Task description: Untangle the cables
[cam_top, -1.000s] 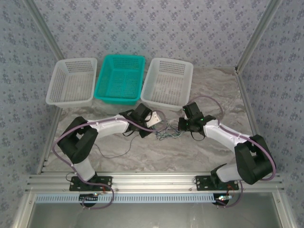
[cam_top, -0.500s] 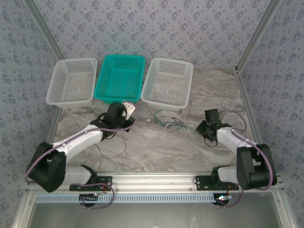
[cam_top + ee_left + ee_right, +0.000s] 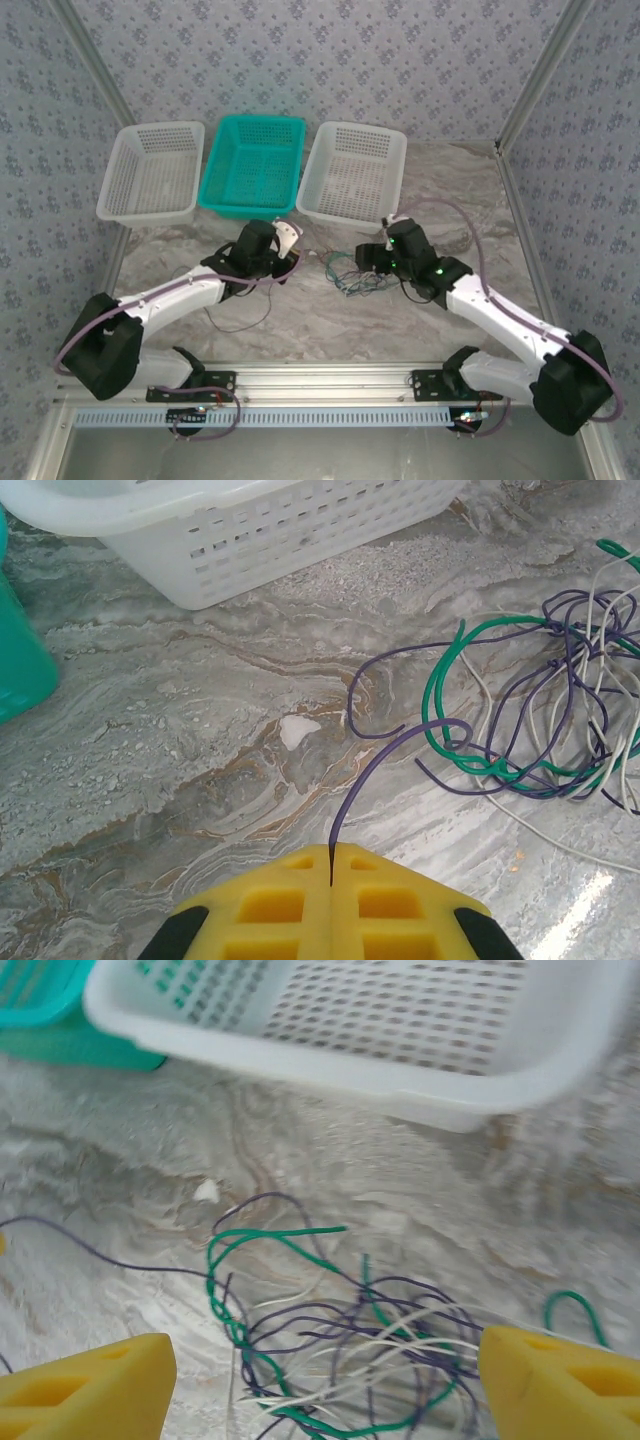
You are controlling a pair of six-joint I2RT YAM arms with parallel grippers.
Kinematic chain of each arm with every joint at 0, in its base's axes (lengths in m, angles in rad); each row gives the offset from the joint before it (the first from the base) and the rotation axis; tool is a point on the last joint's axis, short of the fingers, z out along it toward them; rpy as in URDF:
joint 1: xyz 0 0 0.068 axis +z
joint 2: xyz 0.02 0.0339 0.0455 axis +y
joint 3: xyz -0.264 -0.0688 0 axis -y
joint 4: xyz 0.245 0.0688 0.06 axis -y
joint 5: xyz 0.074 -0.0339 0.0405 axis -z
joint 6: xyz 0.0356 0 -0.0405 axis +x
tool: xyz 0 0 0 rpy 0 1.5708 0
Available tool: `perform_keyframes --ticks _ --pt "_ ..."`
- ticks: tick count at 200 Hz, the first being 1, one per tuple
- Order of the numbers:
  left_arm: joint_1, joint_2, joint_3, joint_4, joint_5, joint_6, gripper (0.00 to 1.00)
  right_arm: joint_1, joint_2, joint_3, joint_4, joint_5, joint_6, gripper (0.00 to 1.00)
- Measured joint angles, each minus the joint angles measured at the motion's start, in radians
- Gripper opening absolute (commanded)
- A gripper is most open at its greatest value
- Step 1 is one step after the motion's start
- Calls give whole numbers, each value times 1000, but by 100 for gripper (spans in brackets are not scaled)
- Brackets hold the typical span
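The cables [image 3: 352, 277] lie as a small tangle of purple, green and white wires on the marble table between the two arms. In the left wrist view the tangle [image 3: 545, 705] lies to the right, and one purple wire [image 3: 372, 765] runs out of it into my left gripper [image 3: 330, 850], which is shut on that wire. From above, the left gripper [image 3: 286, 240] sits left of the tangle. My right gripper [image 3: 325, 1348] hovers over the tangle [image 3: 370, 1345], its yellow fingers [image 3: 95, 1390] wide apart and open, gripping nothing. In the top view the right gripper [image 3: 367, 258] is just over the tangle's right side.
Three baskets stand in a row at the back: white [image 3: 150, 205], teal [image 3: 252, 208] and white [image 3: 345, 222]. The right-hand white basket [image 3: 400, 1070] is close behind the tangle. The tail of the held purple wire [image 3: 240, 318] lies on the table beside the left arm.
The right arm swung from the right in over the tangle and its jaws opened wide. The left gripper, still shut on the purple wire, shifted slightly right.
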Motion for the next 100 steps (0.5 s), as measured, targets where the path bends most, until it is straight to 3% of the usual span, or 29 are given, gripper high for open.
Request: perform_keyframes --ticks 37,54,81,100 --pt "-4 -6 0 2 -13 -14 0 100 310 106 -2 46 -27 78" --pt "-4 -30 0 -7 -28 -18 0 112 439 134 -22 91 3 63" --pt "-3 -97 0 -50 -153 -61 0 104 507 125 -55 169 60 25" --pt "63 -153 -9 -112 -271 -135 0 69 468 85 -45 190 97 19"
